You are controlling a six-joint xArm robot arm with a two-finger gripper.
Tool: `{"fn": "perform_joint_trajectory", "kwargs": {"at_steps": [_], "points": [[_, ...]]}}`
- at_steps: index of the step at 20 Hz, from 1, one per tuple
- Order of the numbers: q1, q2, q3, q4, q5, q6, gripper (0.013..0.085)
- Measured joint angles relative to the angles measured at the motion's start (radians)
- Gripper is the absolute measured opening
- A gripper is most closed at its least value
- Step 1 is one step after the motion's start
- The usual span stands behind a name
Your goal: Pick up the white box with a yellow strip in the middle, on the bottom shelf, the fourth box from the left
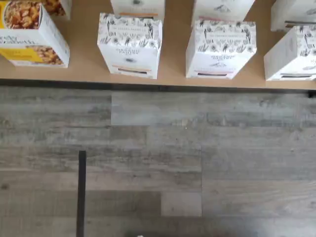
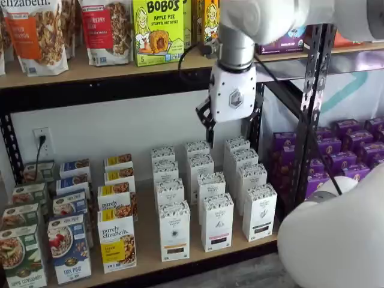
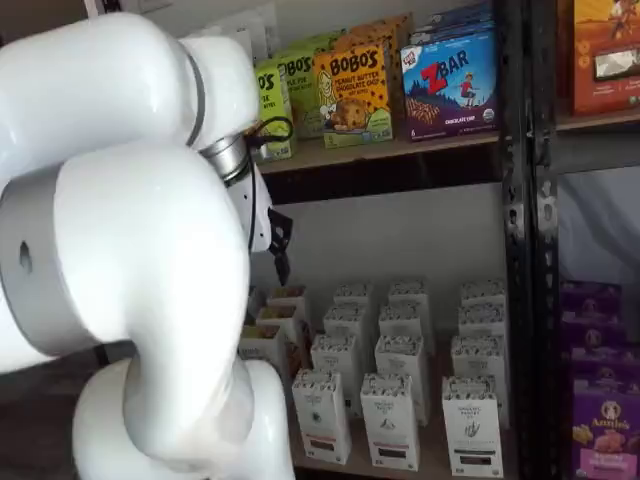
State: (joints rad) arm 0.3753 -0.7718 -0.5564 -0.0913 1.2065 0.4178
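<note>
white box: a tall narrow white carton (image 2: 174,231) with a black-speckled top band, a small round logo and a thin yellowish strip low on its front; it stands upright at the near edge of the shelf, at the head of its own column of like cartons.
white box in the wrist view: seen from above (image 1: 129,44), its front close to the shelf's near edge.
white box from the other side: the leftmost carton showing in the near row in a shelf view (image 3: 322,415), just right of the arm.
neighbours: a white granola box with a wide yellow panel (image 2: 117,243) stands just beside it on the left; a like white carton with a darker strip (image 2: 216,222) stands just beside it on the right; narrow gaps show on both sides.
bottom shelf: a light-brown wooden board (image 2: 147,255) with a black metal front rim, lowest board of the rack; grey plank flooring (image 1: 158,158) lies in front of it.
gripper: white body with 2 black fingers (image 2: 225,127), hanging in front of the shelf, over the floor, touching none of the white cartons.
jaws: open; 1 finger (image 2: 207,123) shows clearly, the other is lost against the black upright; nothing is held.
arm: large white joints (image 3: 130,260) fill the left of a shelf view.
</note>
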Motion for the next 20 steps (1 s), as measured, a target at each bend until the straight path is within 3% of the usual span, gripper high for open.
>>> {"fn": "perform_joint_trajectory", "kwargs": {"at_steps": [4, 10, 20], "points": [[0.026, 0.080, 0.017, -0.021, -0.078, 0.043, 0.0850], [0.027, 0.219, 0.042, 0.015, -0.246, 0.039, 0.0850], [0.037, 0.495, -0.011, 0.010, -0.454, 0.063, 0.0850]]}}
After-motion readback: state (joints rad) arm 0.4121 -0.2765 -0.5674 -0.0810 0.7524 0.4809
